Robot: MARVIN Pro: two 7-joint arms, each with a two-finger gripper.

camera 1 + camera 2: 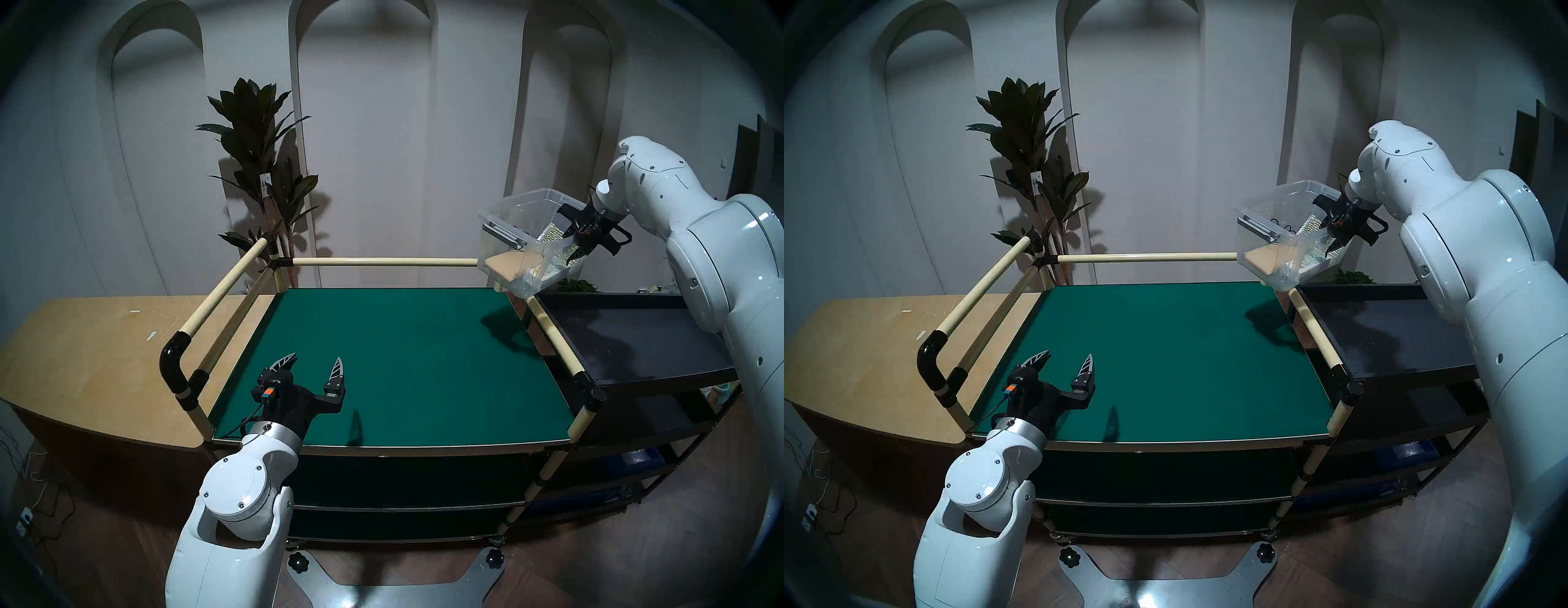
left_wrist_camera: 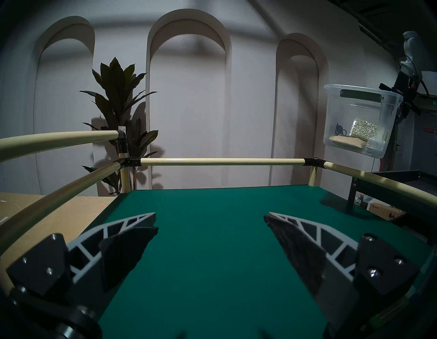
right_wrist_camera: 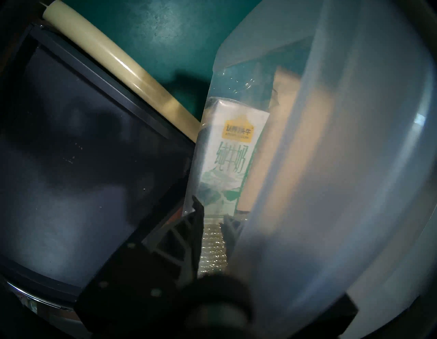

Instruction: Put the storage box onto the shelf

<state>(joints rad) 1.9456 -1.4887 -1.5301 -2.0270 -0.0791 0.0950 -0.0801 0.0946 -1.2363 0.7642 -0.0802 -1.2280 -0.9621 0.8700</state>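
Storage box: held aloft, tilted, over the shelf's far right corner, its wall pinched by the right gripper. Left gripper: spread wide, empty, above the green deck. Milk carton: legible only in the right wrist view.

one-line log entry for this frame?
right gripper: shut on storage box wall, airborne, tilted | left gripper: open, empty | shelf: bare

Head pair: high, angled down over the green felt-topped shelf, nearly identical framing. Left wrist: low, level across that deck toward the arched wall. Right wrist: pressed close against the clear plastic storage box, shared with all views.
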